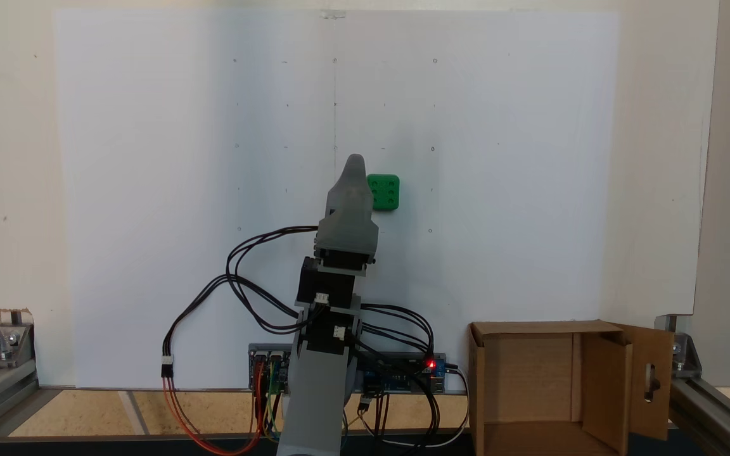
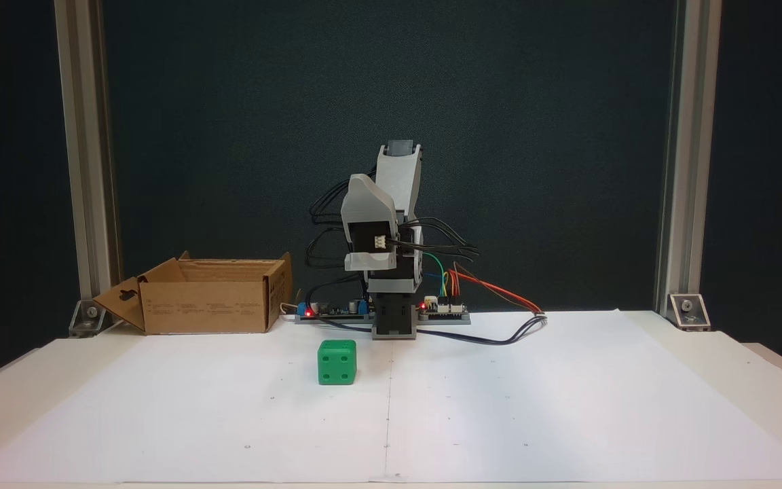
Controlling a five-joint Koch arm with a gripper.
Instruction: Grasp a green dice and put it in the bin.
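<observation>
the green dice [image 2: 337, 362] sits free on the white paper sheet [image 2: 499, 407], in front of my base, untouched. my gripper [image 1: 355, 166] hangs raised near it; whether my jaws are apart, i cannot tell. grasp and drop into the cardboard bin [image 2: 208, 309], beside my base, remain.

The green dice [image 2: 337, 362] sits flat on white paper, well apart from the open cardboard bin [image 2: 211, 305].

White tabletop [image 2: 567, 407], covered with a paper sheet with a thin centre line. Sitting on it: green dice [image 2: 337, 362] out in the open, well apart from the cardboard bin [image 2: 208, 305] back by the edge, plus arm base [image 2: 393, 319] and circuit boards [image 2: 442, 312] with loose wires.
</observation>
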